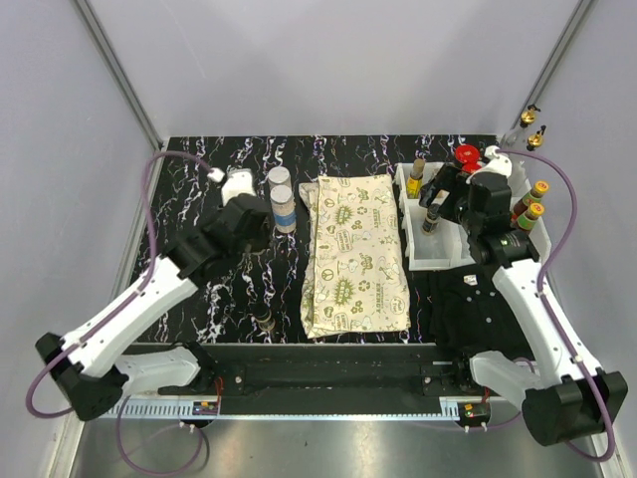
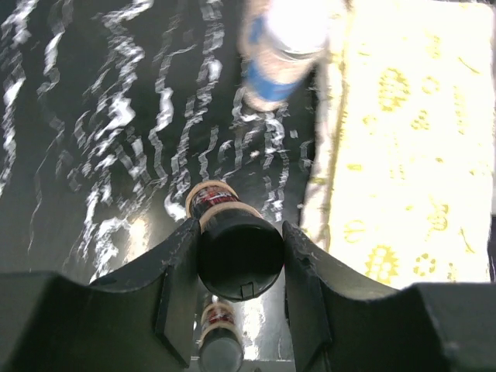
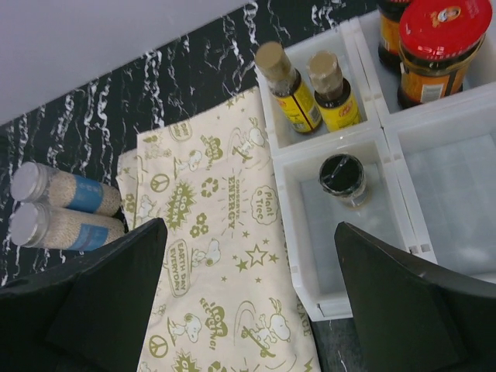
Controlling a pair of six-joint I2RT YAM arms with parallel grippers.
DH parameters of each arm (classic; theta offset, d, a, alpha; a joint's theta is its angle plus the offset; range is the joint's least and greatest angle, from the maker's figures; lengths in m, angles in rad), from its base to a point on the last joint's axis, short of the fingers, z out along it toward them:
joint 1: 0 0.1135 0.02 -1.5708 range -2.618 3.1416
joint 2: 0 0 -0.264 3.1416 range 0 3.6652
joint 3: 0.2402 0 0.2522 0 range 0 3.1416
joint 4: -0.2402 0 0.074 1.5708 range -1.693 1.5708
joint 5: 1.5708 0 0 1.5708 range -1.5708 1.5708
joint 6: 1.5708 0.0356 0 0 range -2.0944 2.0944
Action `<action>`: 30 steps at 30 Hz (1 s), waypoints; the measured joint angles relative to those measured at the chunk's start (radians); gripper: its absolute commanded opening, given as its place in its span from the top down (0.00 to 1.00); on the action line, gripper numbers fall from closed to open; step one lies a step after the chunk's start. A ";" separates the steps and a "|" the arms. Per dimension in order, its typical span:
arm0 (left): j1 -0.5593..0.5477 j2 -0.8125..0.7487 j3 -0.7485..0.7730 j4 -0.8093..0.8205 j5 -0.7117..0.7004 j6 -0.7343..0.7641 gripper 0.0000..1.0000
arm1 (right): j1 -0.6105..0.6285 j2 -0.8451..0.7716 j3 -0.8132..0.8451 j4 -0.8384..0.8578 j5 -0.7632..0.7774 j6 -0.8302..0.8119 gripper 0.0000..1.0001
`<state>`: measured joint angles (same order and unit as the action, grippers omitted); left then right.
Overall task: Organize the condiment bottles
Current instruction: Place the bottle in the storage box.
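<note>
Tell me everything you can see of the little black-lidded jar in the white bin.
The jar is small and round, with a glossy black lid and a clear, glass-like body. It stands upright, alone in one compartment of the bin, close to the divider shared with the compartment holding two yellow-labelled bottles. Only the bin floor touches it. The open right gripper hangs above it, apart.

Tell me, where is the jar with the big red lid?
Right wrist view, top right: the red-lidded jar stands in a far white bin compartment, beside two yellow-labelled bottles.
</note>
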<state>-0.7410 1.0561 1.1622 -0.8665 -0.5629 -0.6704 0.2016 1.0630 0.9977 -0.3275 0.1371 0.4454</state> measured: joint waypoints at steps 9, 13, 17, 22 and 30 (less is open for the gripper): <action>-0.152 0.287 0.190 0.107 0.120 0.190 1.00 | 0.000 -0.182 0.087 -0.084 0.003 -0.013 0.00; -0.211 0.425 0.303 0.184 0.202 0.267 1.00 | 0.000 -0.271 0.120 -0.099 0.008 -0.024 0.00; -0.243 0.570 0.425 0.276 0.286 0.332 1.00 | 0.000 -0.327 0.160 -0.112 0.008 -0.031 0.00; -0.255 0.780 0.616 0.355 0.389 0.377 1.00 | 0.000 -0.386 0.199 -0.112 0.008 -0.030 0.00; -0.262 1.038 0.868 0.424 0.459 0.432 1.00 | 0.000 -0.439 0.202 -0.111 0.016 -0.030 0.00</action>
<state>-1.0035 2.0945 2.0304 -0.4427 -0.1040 -0.2386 0.2016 0.6235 1.1999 -0.4389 0.1528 0.4156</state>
